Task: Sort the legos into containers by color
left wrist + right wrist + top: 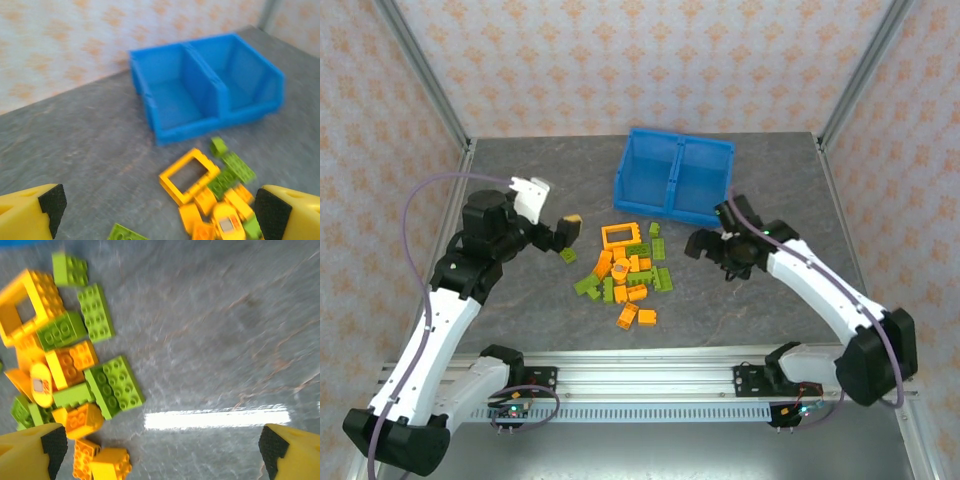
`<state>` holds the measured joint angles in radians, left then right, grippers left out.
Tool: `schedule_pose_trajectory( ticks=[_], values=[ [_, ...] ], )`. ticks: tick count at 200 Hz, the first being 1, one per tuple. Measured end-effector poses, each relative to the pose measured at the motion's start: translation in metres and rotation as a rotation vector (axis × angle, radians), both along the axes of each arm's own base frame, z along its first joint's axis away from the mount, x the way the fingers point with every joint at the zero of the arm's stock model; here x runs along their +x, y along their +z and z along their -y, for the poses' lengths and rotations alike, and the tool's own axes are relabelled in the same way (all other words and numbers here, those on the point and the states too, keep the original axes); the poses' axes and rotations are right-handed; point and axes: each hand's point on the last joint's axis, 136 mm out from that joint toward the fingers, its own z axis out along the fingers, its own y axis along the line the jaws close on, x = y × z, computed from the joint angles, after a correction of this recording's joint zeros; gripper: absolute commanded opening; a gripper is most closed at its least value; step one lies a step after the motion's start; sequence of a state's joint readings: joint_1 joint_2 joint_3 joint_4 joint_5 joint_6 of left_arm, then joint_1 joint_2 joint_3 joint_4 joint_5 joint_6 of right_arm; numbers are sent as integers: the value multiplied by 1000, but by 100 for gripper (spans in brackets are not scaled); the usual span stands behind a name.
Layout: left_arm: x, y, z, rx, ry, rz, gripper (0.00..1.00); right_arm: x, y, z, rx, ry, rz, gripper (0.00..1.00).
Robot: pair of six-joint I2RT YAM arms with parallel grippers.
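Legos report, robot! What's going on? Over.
Left fingers open, empty. Right fingers open, empty. Legos mixed on table, none in bin yet.

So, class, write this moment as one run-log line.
left claw: open, empty | right claw: open, empty | legos: unsorted pile on table | blue bin: both compartments empty

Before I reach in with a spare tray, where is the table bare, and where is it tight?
Bare: the table left of the blue bin, beyond the left gripper; also the corner right of the bin, beyond the right gripper. Crowded: the legos clustered just in front of the bin, hemmed between both grippers.
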<state>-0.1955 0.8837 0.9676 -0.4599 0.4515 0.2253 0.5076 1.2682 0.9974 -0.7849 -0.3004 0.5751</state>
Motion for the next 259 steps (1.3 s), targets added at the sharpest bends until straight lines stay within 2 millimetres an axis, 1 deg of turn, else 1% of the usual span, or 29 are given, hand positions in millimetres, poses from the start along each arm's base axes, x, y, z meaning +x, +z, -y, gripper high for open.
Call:
schedule_pose_trajectory(
  ticks=[14, 35, 45, 53, 66, 78, 86, 96, 109, 137, 141, 149, 169, 181, 197, 205, 210, 218, 230, 236, 248, 259],
  values=[
    [-12, -13, 10, 39, -92, -35, 100, -9, -15, -18, -28, 64, -43, 99],
    [-23, -39, 19, 76, -185, -78, 100, -22, -38, -42, -106, 166, -82, 91],
    [-28, -53, 22, 89, -212, -105, 100, -24, -45, -53, -144, 220, -84, 85],
    [-31, -63, 23, 94, -226, -124, 100, -24, -49, -60, -169, 248, -80, 79],
    [-34, -79, 23, 104, -238, -155, 100, -19, -53, -70, -208, 289, -61, 65],
    [-37, -90, 22, 112, -242, -177, 100, -14, -55, -78, -235, 319, -43, 50],
    [-39, -96, 22, 114, -244, -190, 100, -11, -57, -82, -248, 331, -33, 44],
    [-40, -101, 21, 119, -248, -199, 100, -7, -60, -87, -258, 341, -29, 43],
    [-41, -103, 22, 117, -252, -200, 100, -3, -66, -92, -269, 354, -27, 41],
    [-42, -98, 22, 117, -256, -152, 100, -1, -78, -102, -286, 388, -37, 39],
    [-42, -97, 22, 118, -257, -146, 100, -1, -80, -103, -289, 392, -39, 36],
    [-42, -94, 22, 118, -257, -135, 100, -1, -83, -105, -293, 401, -42, 35],
    [-41, -93, 22, 120, -259, -124, 100, -3, -90, -106, -303, 415, -53, 28],
    [-41, -93, 22, 122, -259, -123, 100, -1, -90, -110, -294, 417, -47, 25],
    [-41, -94, 22, 124, -257, -126, 100, 1, -93, -112, -296, 420, -46, 23],
    [-41, -95, 22, 125, -256, -128, 100, 2, -95, -112, -300, 421, -53, 20],
    [-41, -95, 21, 126, -254, -128, 100, 2, -96, -113, -301, 420, -53, 19],
    [-41, -95, 21, 127, -254, -129, 100, 3, -95, -114, -299, 419, -50, 20],
    [-40, -95, 21, 127, -254, -129, 100, 3, -95, -114, -297, 419, -48, 23],
    [-41, -95, 21, 127, -255, -129, 100, 4, -95, -114, -298, 418, -48, 27],
    [-41, -95, 22, 128, -257, -129, 100, 4, -95, -114, -300, 422, -48, 38],
    [-41, -96, 23, 128, -259, -128, 100, 4, -95, -114, -300, 414, -48, 43]
  ],
)
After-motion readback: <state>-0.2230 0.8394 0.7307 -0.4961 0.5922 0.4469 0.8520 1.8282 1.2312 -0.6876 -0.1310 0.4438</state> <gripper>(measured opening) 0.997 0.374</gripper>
